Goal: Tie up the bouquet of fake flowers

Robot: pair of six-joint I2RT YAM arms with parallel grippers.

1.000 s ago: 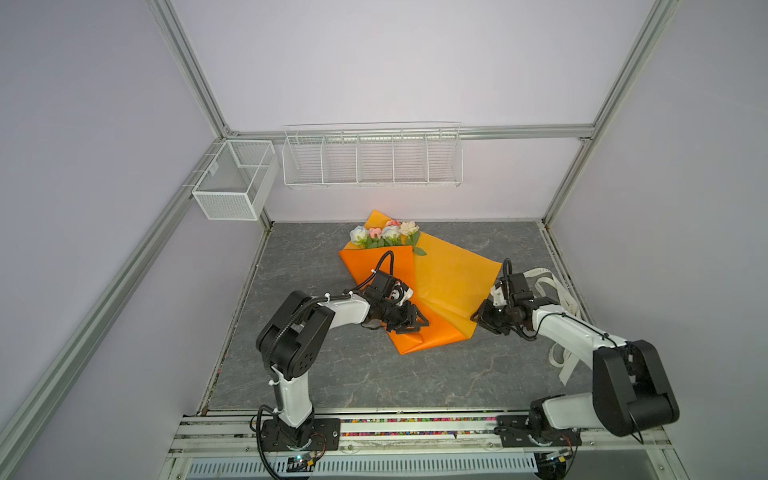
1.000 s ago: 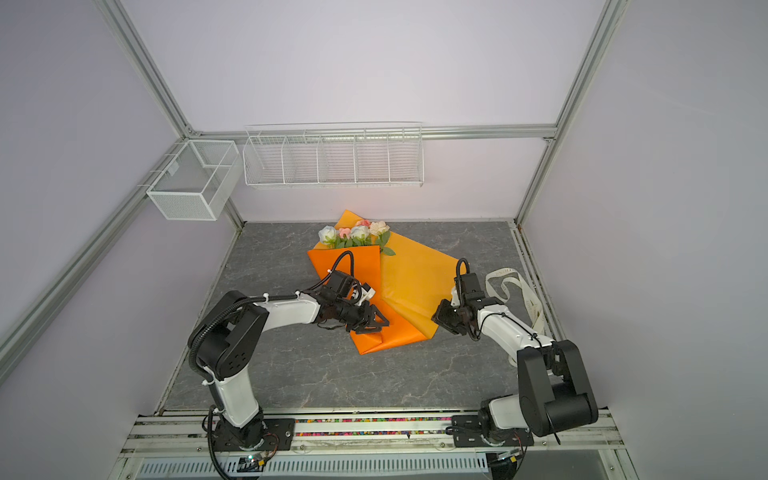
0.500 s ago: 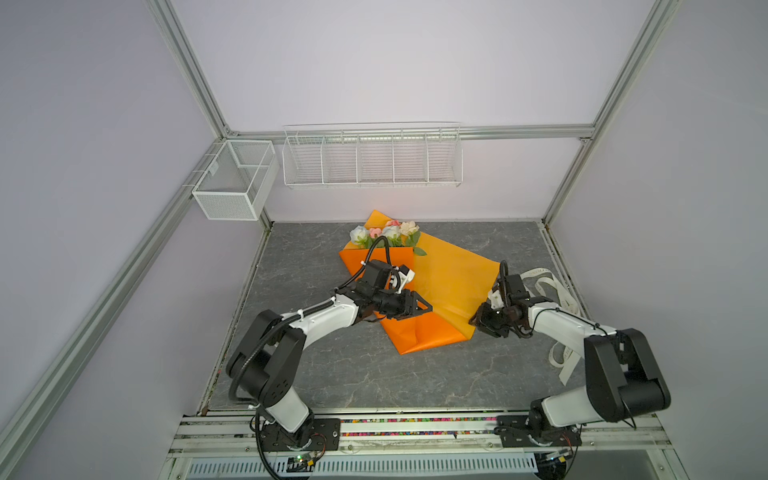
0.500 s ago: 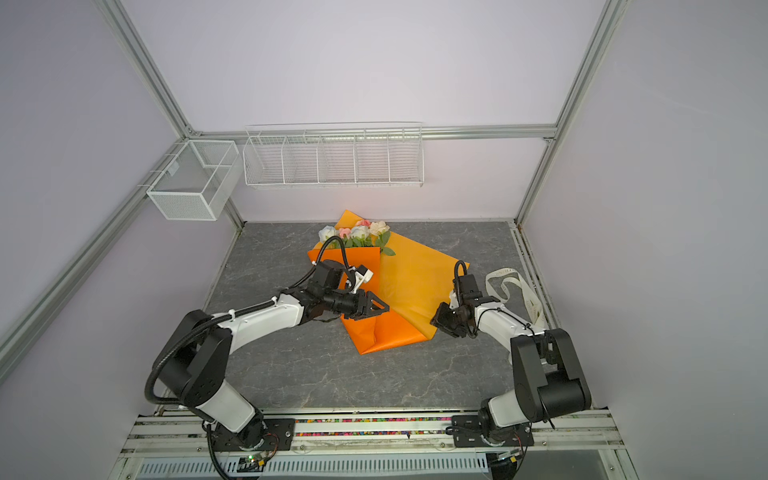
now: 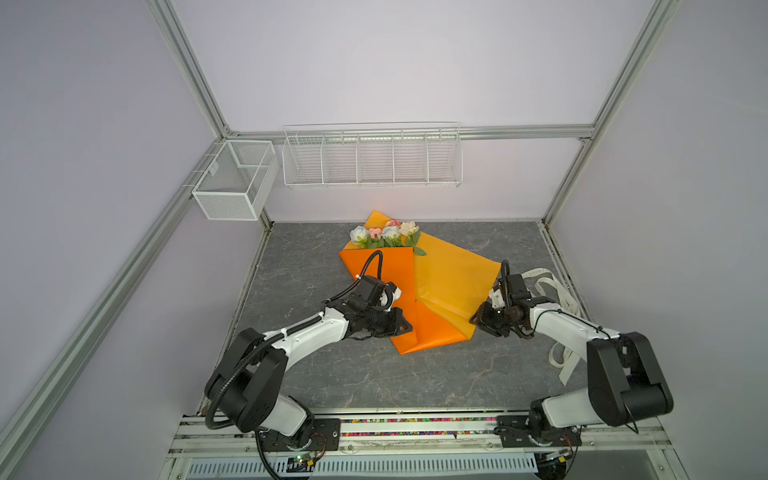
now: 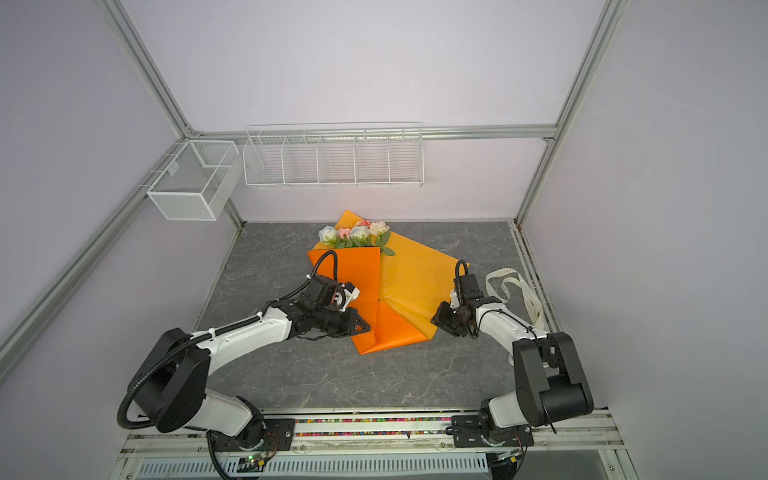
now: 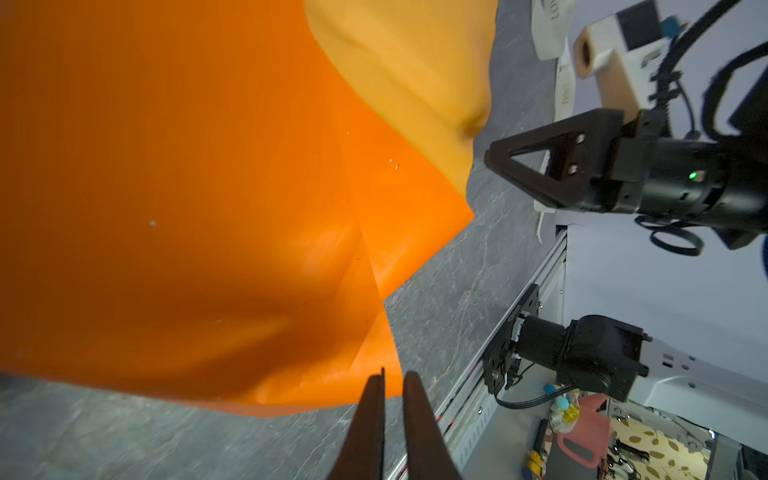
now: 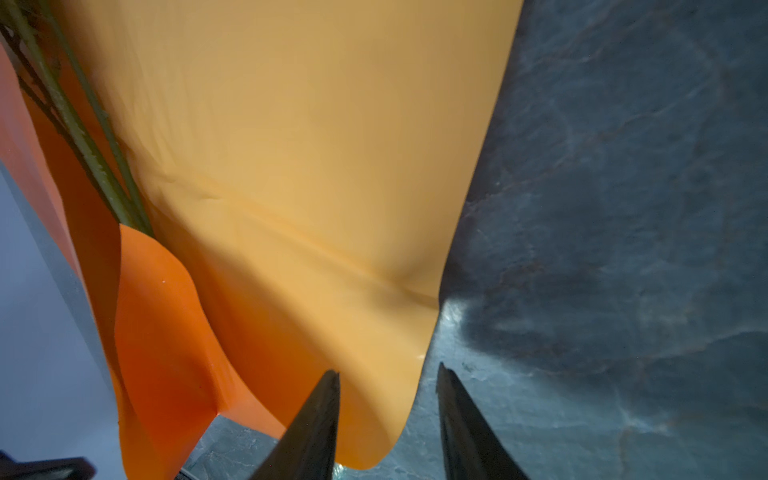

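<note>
The bouquet of fake flowers (image 5: 384, 235) (image 6: 355, 232) lies at the back of the table, its heads sticking out of a folded orange paper sheet (image 5: 453, 282) (image 6: 415, 282). Green stems (image 8: 79, 137) show inside the fold. My left gripper (image 5: 407, 328) (image 6: 365, 328) (image 7: 392, 376) sits at the sheet's front left edge, jaws almost together. I cannot make out any paper between them. My right gripper (image 5: 473, 322) (image 6: 434, 320) (image 8: 386, 374) is open at the sheet's front right corner. That corner of the paper (image 8: 291, 145) hangs between its fingers.
A cream printed ribbon (image 5: 548, 286) (image 6: 515, 286) lies loose along the right edge, behind the right arm. A long wire rack (image 5: 372, 158) hangs on the back wall. A mesh basket (image 5: 232, 183) hangs in the back left corner. A metal frame borders the grey table.
The left jaws have closed from partly open to nearly together. The left gripper has shifted a little toward the sheet's front edge. The right gripper has barely moved.
</note>
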